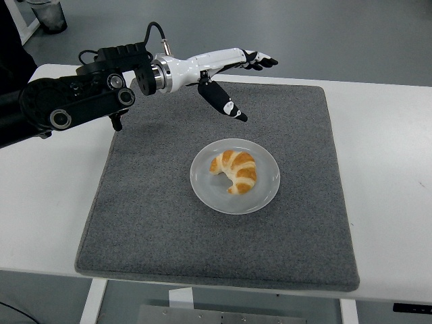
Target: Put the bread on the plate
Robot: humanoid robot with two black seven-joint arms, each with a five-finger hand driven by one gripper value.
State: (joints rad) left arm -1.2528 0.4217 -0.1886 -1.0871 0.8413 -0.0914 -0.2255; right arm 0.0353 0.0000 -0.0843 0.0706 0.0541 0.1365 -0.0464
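Note:
A golden croissant (235,170) lies on a round white plate (264,193) in the middle of a grey mat (155,202). My left hand (246,81) is white with dark fingertips. It hovers above the far part of the mat, up and left of the plate, fingers spread and empty. The thumb points down toward the mat. The black left arm (67,101) comes in from the left edge. The right arm is out of view.
The grey mat lies on a white table (391,169). A small clear object (162,61) stands at the table's far edge. A dark container (48,15) stands on the floor at top left.

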